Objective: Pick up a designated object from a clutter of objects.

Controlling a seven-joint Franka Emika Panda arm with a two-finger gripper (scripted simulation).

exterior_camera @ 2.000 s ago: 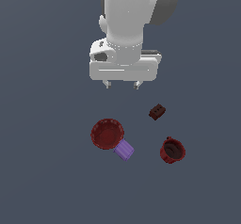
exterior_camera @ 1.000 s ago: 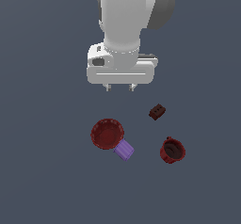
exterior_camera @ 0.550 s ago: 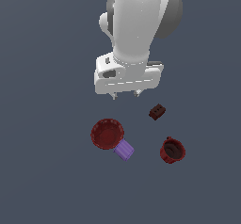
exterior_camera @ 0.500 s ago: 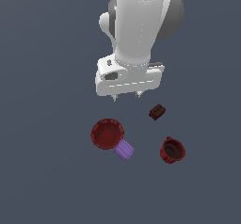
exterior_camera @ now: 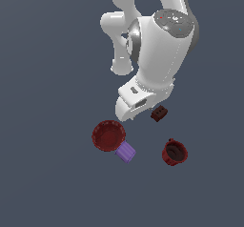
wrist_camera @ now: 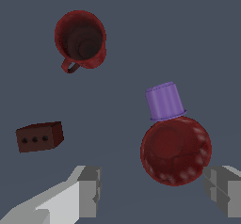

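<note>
My Panda arm hangs over the work surface, its white links folded and the bulky wrist housing tilted toward the exterior view's left. The gripper (wrist_camera: 153, 192) points down with its jaws spread wide and nothing between them. Both grey fingertip pads (wrist_camera: 89, 190) show in my wrist view. In the exterior view, the hand body hides the fingers.

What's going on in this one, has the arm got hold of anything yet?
Not yet. The gripper is open and empty above the clutter, its fingers wide apart. The small red cup it should pick stands untouched on the floor, apart from the wide red bowl, the purple cup beside it and the small brown block.
</note>
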